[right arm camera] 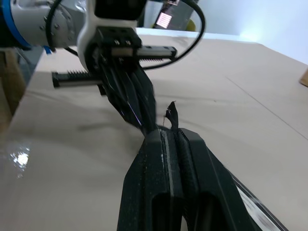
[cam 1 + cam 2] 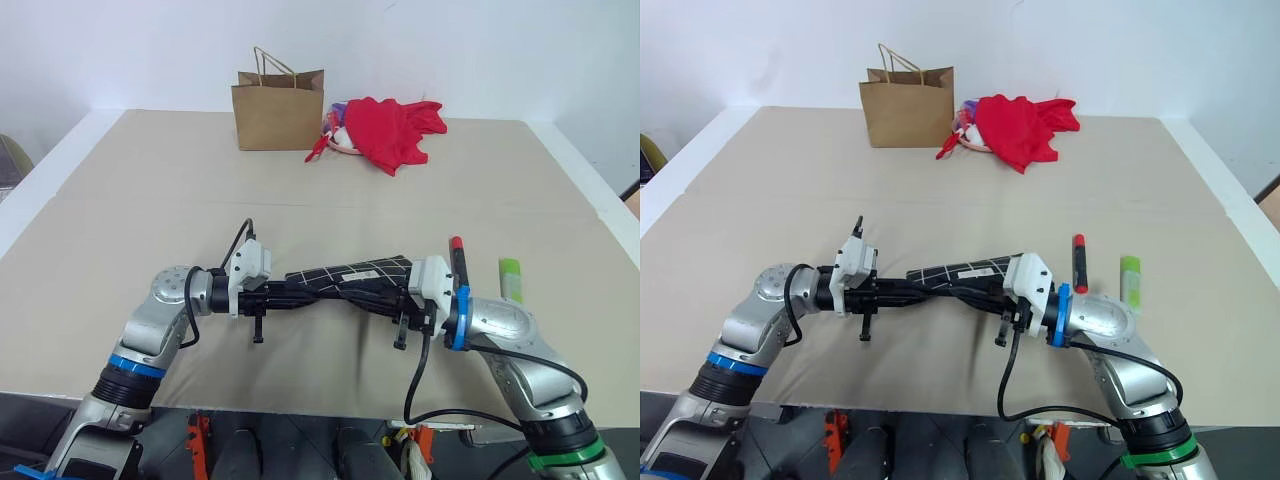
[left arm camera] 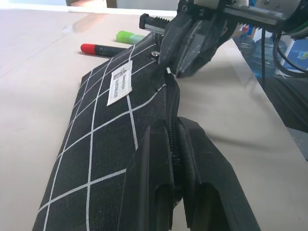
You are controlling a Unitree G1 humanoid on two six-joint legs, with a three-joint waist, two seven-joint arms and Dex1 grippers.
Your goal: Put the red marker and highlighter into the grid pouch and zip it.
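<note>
The grid pouch (image 2: 350, 275), black with thin white lines and a small white label (image 3: 119, 82), hangs stretched level a little above the table between my two grippers. My left gripper (image 2: 300, 288) is shut on its left end along the zipper edge. Near the pouch's middle, my right gripper (image 2: 387, 295) is shut at the zipper, and the black pull cord (image 1: 172, 113) sticks out just past its fingertips. The red marker (image 2: 458, 262) lies on the table just right of my right wrist. The lime-green highlighter (image 2: 510, 278) lies a little further right.
A brown paper bag (image 2: 278, 108) stands at the back of the tan table (image 2: 150, 200). A red cloth heap (image 2: 395, 128) lies beside it on the right. The table's front edge (image 2: 300, 405) runs just below my arms.
</note>
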